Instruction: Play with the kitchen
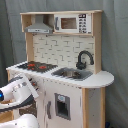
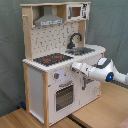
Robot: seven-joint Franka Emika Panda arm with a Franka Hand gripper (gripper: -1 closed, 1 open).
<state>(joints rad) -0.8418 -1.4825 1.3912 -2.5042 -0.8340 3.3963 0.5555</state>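
The kitchen [image 1: 65,95] [image 2: 45,85] is a tall white and light-wood toy. It has a black-red hob [image 1: 35,65] [image 2: 50,59], a black faucet [image 1: 84,59] [image 2: 75,40] over a sink [image 1: 72,74] [image 2: 82,50], a grey hood [image 1: 40,27] [image 2: 48,20] and a small microwave [image 1: 70,22] [image 2: 75,11]. In the second exterior view, knobs [image 2: 56,76] sit above the oven door [image 2: 64,95]. My white arm reaches in from the second exterior view's right. Its gripper [image 2: 75,66] [image 1: 31,89] is at the front panel just below the counter edge, beside the knobs.
A grey-green curtain [image 1: 115,50] [image 2: 112,25] hangs behind the kitchen. The kitchen stands on a light wooden surface [image 2: 100,112]. A rounded counter end [image 1: 102,79] juts out past the sink. Another white arm segment [image 1: 25,121] fills the first exterior view's lower left corner.
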